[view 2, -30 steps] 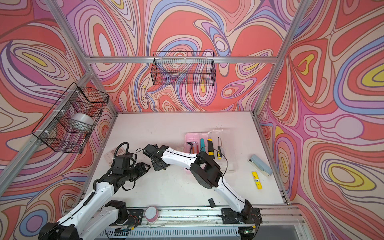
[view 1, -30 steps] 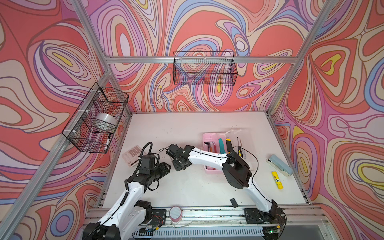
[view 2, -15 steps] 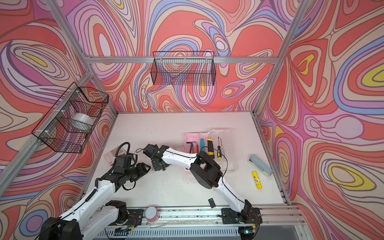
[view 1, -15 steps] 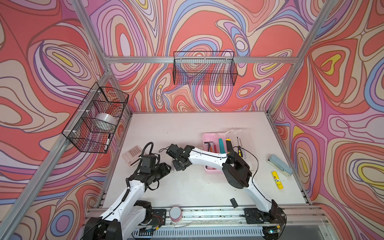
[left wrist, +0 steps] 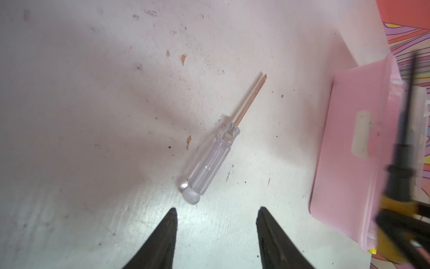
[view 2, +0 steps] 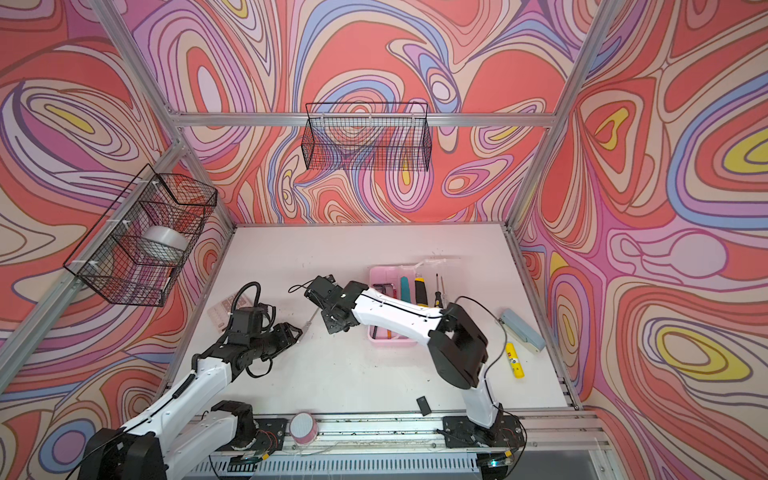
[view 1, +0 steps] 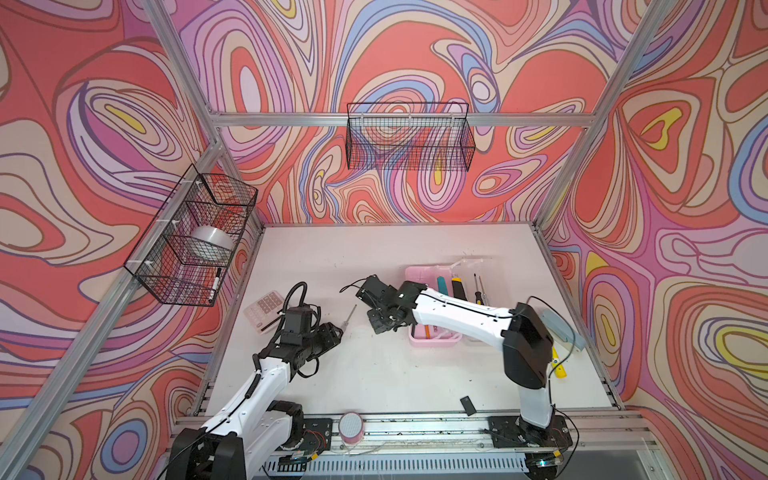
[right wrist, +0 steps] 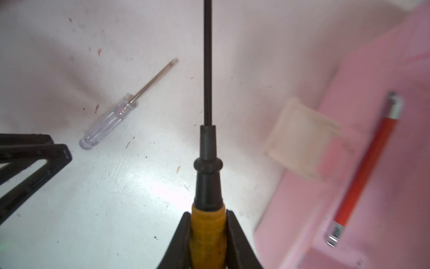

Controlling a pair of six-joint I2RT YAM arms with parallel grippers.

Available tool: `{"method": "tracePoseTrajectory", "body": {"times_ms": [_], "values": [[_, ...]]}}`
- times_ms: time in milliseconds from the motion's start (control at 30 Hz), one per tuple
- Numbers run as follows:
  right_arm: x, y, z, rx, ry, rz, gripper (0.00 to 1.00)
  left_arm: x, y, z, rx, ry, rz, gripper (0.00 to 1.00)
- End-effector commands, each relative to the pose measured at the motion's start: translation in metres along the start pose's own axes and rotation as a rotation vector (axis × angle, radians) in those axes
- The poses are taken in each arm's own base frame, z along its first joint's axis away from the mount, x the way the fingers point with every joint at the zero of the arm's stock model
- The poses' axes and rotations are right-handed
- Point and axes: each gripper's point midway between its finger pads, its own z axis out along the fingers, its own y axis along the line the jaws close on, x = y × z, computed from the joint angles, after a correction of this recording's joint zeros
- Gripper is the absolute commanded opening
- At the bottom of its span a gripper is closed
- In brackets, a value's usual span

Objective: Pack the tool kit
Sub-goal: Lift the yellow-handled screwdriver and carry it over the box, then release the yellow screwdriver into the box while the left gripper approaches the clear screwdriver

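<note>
1. Left claw (left wrist: 217, 208): the jaws stood about half apart and held nothing. The small screwdriver with a clear plastic handle and steel shaft (left wrist: 208, 165) lay flat on the white table (left wrist: 93, 116) just ahead of the fingertips. In both top views it was at 1 o'clock from the claw and untouched.

2. Right claw (right wrist: 207, 212): the jaws had just drawn in and were clamped on the ribbed yellow handle of the black-shafted screwdriver (right wrist: 207, 181). I judged this tool secured and ready to carry to the box.

3. The small pink plastic tool box (view 1: 417, 274) stood at 3 o'clock from the right claw. A red pencil (right wrist: 365, 167) already lay inside it. At its far end lay the teal utility knife (view 1: 441, 284) and the yellow-black utility knife (view 1: 457, 286). I could not tell whether they were in the box or on its lid.

4. Against the earlier top views, the left arm stood in nearly the same place, but the right arm had risen and moved sideways. The right jaws had narrowed and lifted the screwdriver off the table.
</note>
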Motion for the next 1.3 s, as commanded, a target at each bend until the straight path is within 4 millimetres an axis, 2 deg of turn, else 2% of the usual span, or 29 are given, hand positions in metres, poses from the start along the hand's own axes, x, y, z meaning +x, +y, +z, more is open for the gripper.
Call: {"method": "tracePoseTrajectory", "body": {"times_ms": [0, 100, 200, 333, 400, 467, 633, 1067, 1133, 1200, 1267], "values": [[-0.009, -0.064, -0.048, 0.124, -0.077, 0.082, 0.00, -0.013, -0.008, -0.003, 0.017, -0.036, 0.015, 0.56], [-0.004, -0.123, -0.082, 0.196, -0.121, 0.175, 0.00, -0.014, -0.010, -0.003, 0.022, -0.042, 0.013, 0.56], [0.014, -0.183, -0.099, 0.281, -0.123, 0.266, 0.00, -0.015, -0.011, -0.003, 0.024, -0.042, 0.018, 0.56], [0.050, -0.247, -0.099, 0.389, -0.052, 0.344, 0.00, -0.016, -0.011, -0.002, 0.019, -0.038, 0.023, 0.56], [0.064, -0.263, -0.095, 0.419, -0.021, 0.364, 0.00, -0.017, -0.011, -0.002, 0.017, -0.039, 0.026, 0.56], [0.074, -0.273, -0.092, 0.449, -0.006, 0.379, 0.00, -0.016, -0.011, -0.002, 0.017, -0.035, 0.025, 0.56], [0.085, -0.279, -0.078, 0.445, 0.018, 0.389, 0.00, -0.016, -0.012, -0.001, 0.021, -0.028, 0.024, 0.55], [0.092, -0.297, -0.069, 0.519, 0.050, 0.370, 0.00, -0.016, -0.010, 0.001, 0.011, -0.024, 0.021, 0.55], [0.091, -0.297, -0.069, 0.514, 0.049, 0.370, 0.06, -0.017, -0.011, 0.001, 0.011, -0.024, 0.023, 0.55], [0.089, -0.297, -0.069, 0.511, 0.041, 0.371, 0.20, -0.018, -0.012, 0.001, 0.011, -0.023, 0.025, 0.55], [0.088, -0.298, -0.068, 0.510, 0.042, 0.370, 0.26, -0.018, -0.012, 0.002, 0.013, -0.020, 0.024, 0.55]]}}
